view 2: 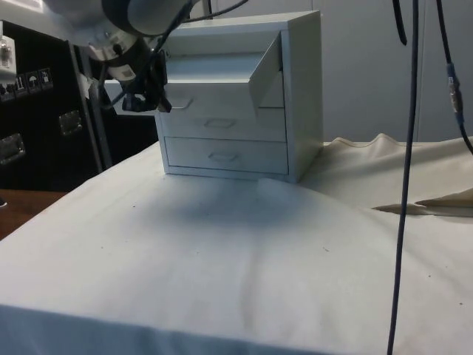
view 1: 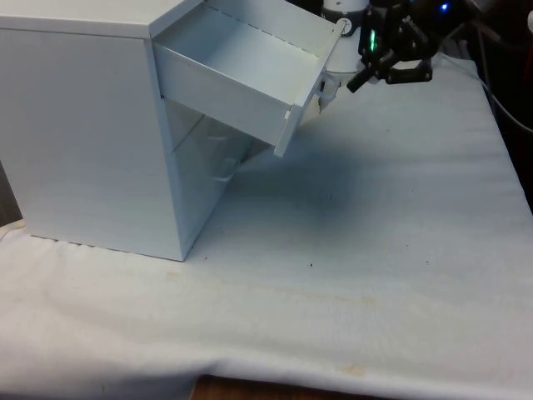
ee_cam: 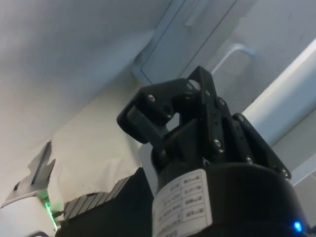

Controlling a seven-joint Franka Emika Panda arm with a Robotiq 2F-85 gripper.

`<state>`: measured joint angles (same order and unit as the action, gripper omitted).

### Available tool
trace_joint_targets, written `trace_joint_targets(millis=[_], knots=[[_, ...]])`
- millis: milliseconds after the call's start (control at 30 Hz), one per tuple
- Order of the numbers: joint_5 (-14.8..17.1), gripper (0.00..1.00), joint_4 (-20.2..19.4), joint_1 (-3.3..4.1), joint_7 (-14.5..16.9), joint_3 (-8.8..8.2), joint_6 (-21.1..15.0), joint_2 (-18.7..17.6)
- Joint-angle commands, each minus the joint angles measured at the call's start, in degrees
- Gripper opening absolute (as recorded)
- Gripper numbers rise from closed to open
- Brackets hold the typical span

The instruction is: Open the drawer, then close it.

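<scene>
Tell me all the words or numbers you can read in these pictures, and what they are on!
None can be read.
White sticker on the gripper body, seen from the wrist: rows of print, too blurred to read.
Small white signs on the dark cabinet in the side view: little pictures, too small to make out.
The chest of drawers and the white cloth carry no writing.

The chest of drawers point(view 1: 92, 133) is white and stands upright on the table at the front view's left. Its top drawer point(view 1: 250, 71) is pulled well out and sags downward at the front. The two lower drawers point(view 2: 225, 140) are closed, each with a protruding bow-shaped handle.
</scene>
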<state>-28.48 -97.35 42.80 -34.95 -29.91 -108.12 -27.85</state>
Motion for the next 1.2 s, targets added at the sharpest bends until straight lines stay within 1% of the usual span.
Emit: trace_joint_targets(millis=[0,33,300,333,367,467,533,567,600,667,833,867,900,1100,1133,1167], knots=[[-0.1,0.0,-0.1,0.0,0.2,-0.11,0.0,0.1],[-0.6,0.0,-0.6,-0.11,0.7,-0.29,-0.7,0.7],[-1.5,0.0,-1.0,-0.11,2.4,-1.55,-0.8,1.3],[-1.1,0.0,-0.4,-0.06,2.2,-1.6,0.0,0.7],[-1.6,0.0,-1.1,-0.11,2.6,-1.72,-0.9,1.4],[-2.0,0.0,-1.3,-0.06,3.5,-2.35,-1.0,1.5],[-2.2,0.0,-1.3,0.0,3.9,-2.69,-1.0,1.6],[-1.5,0.0,-0.5,-0.06,3.6,-2.58,0.0,0.9],[-2.3,0.0,-1.3,0.0,4.1,-2.81,-1.0,1.7],[-2.5,0.0,-1.4,0.06,4.6,-3.15,-0.9,1.9],[-3.4,0.0,-1.7,0.06,5.2,-3.44,-0.8,2.5],[-2.7,0.0,-1.1,0.0,5.0,-3.21,-0.1,1.9],[-3.8,0.0,-1.8,0.06,5.4,-3.44,-0.7,2.7],[-5.0,0.0,-2.8,0.11,5.8,-3.44,-1.0,3.7],[-4.1,0.0,-2.0,0.06,5.6,-3.21,-0.1,3.0],[-5.3,0.0,-3.2,0.11,6.0,-3.44,-1.2,4.0]])
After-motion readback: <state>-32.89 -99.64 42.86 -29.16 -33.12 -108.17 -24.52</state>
